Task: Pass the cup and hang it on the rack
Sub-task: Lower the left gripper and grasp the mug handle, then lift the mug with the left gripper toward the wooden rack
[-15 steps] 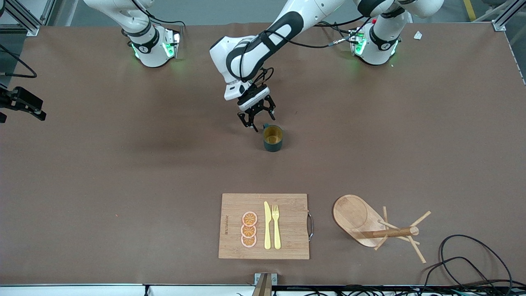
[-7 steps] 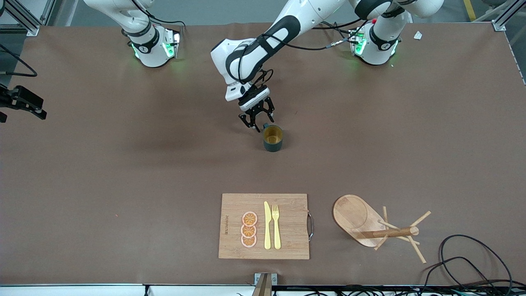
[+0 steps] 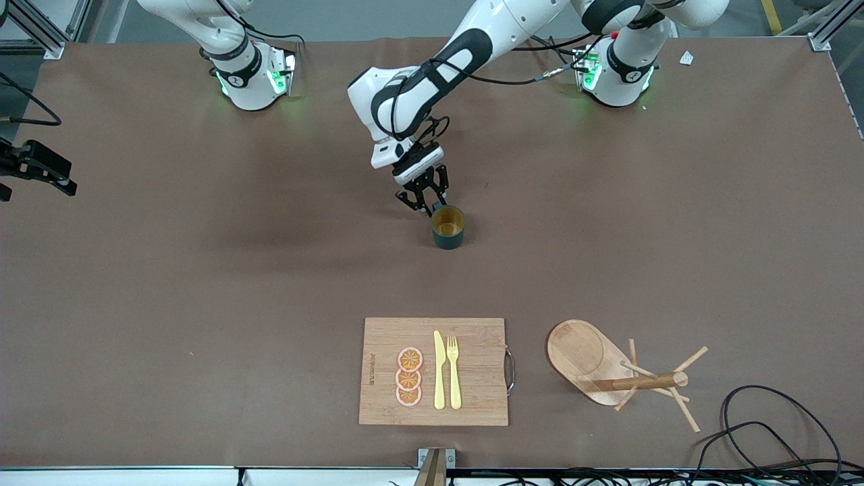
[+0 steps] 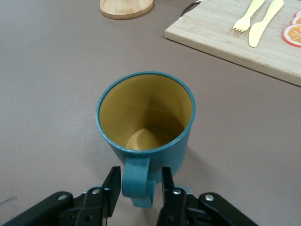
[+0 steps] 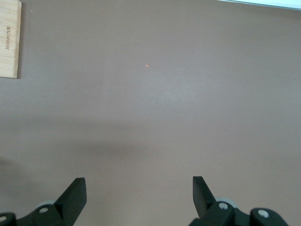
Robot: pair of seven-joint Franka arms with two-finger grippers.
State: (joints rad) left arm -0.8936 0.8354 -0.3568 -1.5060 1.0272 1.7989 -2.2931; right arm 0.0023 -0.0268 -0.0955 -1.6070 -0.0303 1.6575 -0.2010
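Observation:
The dark teal cup (image 3: 447, 227) with a mustard-yellow inside stands upright on the table, its handle (image 4: 137, 184) pointing toward the robots' bases. My left gripper (image 3: 425, 206) is low at the cup, one finger on each side of the handle, close to it with a thin gap showing, so it is still open. The wrist view shows the same (image 4: 139, 187). The wooden rack (image 3: 611, 370) stands nearer the front camera, toward the left arm's end. My right gripper (image 5: 138, 197) is wide open and empty over bare table at the right arm's end, waiting.
A bamboo cutting board (image 3: 472, 398) with a yellow knife, a yellow fork and orange slices lies near the front edge, beside the rack. Black cables (image 3: 763, 432) lie at the front corner by the rack.
My left gripper's fingers have narrowed around the cup's handle and it has edged closer to the cup. The cup and the right arm have not moved.

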